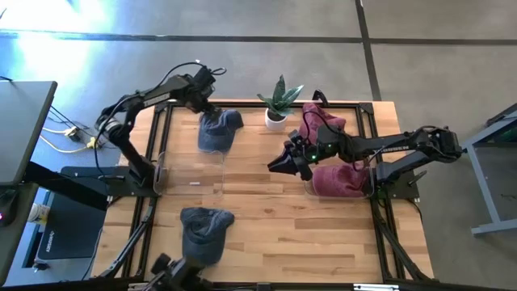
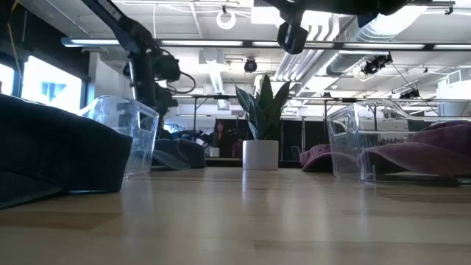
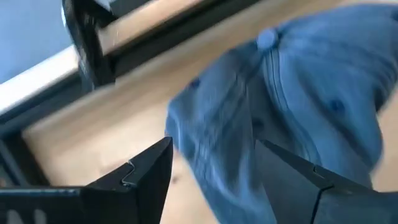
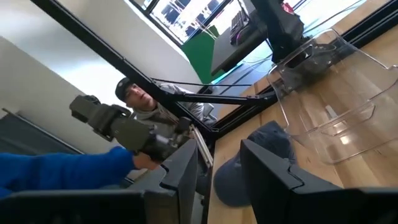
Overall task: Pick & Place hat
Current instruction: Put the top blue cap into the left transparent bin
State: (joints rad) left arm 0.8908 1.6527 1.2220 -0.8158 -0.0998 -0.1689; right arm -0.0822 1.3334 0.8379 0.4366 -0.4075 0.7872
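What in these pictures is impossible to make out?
- Whether the left gripper touches the blue hat: high view, the arm covers the spot; left wrist view is blurred.
- Contents of the right clear bin: low view, only maroon cloth shows through.
- Near blue hat: low view, cut off by the edge.

The bench [image 1: 266, 210] is seen whole from straight overhead in the high view. In the low view it is viewed level from bench-top height, facing the room behind. A blue cap [image 3: 298, 106] is seen close up past the left hand [image 3: 211, 168]. The clear bin [image 4: 323, 106] is shared by the right wrist, high and low views.
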